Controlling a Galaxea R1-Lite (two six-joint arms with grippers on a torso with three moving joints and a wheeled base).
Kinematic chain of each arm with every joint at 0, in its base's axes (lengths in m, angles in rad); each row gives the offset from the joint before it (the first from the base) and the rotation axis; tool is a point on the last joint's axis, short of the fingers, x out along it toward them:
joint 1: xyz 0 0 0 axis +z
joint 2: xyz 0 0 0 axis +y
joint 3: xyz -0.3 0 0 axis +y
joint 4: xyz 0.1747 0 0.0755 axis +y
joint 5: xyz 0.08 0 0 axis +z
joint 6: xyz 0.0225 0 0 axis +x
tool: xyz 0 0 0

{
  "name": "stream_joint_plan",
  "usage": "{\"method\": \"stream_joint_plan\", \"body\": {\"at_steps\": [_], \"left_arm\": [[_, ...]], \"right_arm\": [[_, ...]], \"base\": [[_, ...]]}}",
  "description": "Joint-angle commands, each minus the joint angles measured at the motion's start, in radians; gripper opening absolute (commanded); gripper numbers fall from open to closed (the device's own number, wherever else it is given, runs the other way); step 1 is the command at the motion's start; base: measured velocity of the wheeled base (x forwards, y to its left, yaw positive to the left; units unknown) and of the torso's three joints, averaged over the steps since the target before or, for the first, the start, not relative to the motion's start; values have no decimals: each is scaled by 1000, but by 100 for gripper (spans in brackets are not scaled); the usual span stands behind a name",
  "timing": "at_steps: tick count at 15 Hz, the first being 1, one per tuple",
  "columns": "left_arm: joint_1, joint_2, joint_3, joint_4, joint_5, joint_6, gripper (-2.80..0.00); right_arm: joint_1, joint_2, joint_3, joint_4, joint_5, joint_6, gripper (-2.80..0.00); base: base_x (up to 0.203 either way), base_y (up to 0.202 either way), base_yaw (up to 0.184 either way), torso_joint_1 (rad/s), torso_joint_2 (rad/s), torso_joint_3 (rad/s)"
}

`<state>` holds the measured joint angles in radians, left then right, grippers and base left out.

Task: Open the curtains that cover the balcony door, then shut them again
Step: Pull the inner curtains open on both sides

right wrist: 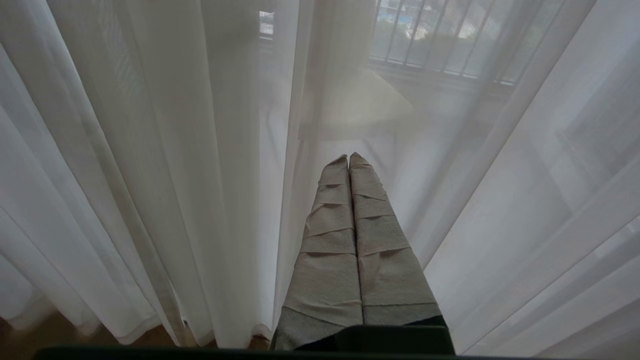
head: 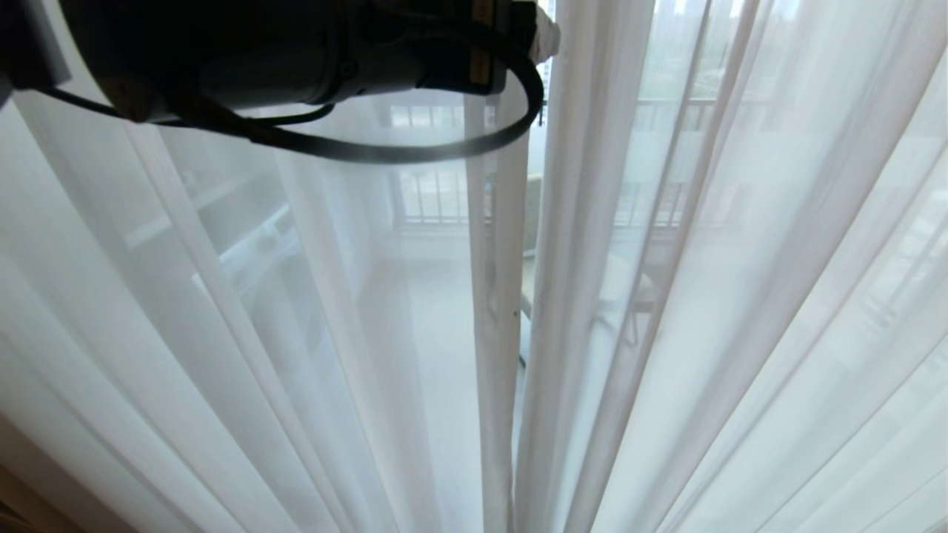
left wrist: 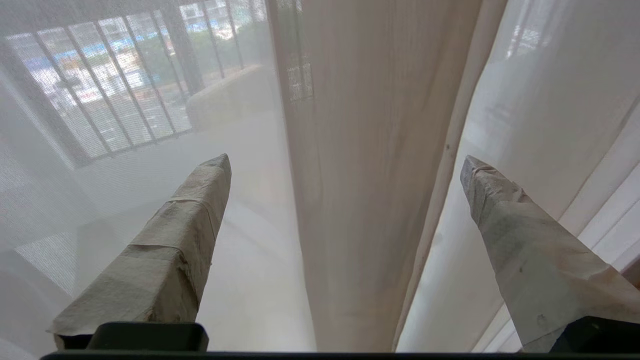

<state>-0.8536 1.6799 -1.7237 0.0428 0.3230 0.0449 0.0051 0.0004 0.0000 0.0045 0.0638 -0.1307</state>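
Thin, translucent white sheers (head: 740, 296) fill the head view, hanging in long soft vertical folds that fan outward toward the floor. Two panels meet near the middle, where their hemmed edges (head: 503, 311) leave a narrow slit. The weave is fine enough that a pale balcony floor and a dark barred railing (head: 437, 196) show through as blurred shapes; the balcony door itself cannot be made out behind the cloth.

The left arm (head: 296, 52), dark and cylindrical with a black cable (head: 415, 152) looping beneath it, reaches across the top of the head view toward the central seam. In the left wrist view the left pincer (left wrist: 345, 165) stands wide, its two tapered fingers (left wrist: 195, 220) wrapped in creased beige tape, set either side of a denser, cream-toned doubled fold (left wrist: 360, 175) without gripping it.

The right pincer (right wrist: 349, 160) is closed, its taped fingers pressed flat together and holding nothing, pointing at the sheers well above where the hems brush a brownish floor (right wrist: 30, 340).
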Motion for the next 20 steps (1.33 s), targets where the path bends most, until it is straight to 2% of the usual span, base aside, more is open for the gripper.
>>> {"method": "stream_joint_plan", "body": {"at_steps": [1, 8, 12, 15, 16, 20], "left_arm": [[15, 45, -43, 0, 6, 7, 0], [56, 101, -129, -3, 8, 26, 0], [71, 135, -129, -127, 13, 55, 0], [77, 141, -129, -138, 14, 56, 0], [79, 141, -129, -138, 21, 58, -280], [84, 130, -125, -138, 33, 58, -280]], "right_arm": [[0, 0, 0, 0, 1, -2, -280], [1, 0, 0, 0, 1, -1, -280], [1, 0, 0, 0, 1, -3, -280], [1, 0, 0, 0, 1, -2, -280], [1, 0, 0, 0, 1, -2, -280], [0, 0, 0, 0, 1, -1, -280]], "base": [[0, 0, 0, 0, 0, 0], [0, 0, 0, 0, 0, 0], [0, 0, 0, 0, 0, 0], [0, 0, 0, 0, 0, 0], [0, 0, 0, 0, 0, 0], [0, 0, 0, 0, 0, 0]]}}
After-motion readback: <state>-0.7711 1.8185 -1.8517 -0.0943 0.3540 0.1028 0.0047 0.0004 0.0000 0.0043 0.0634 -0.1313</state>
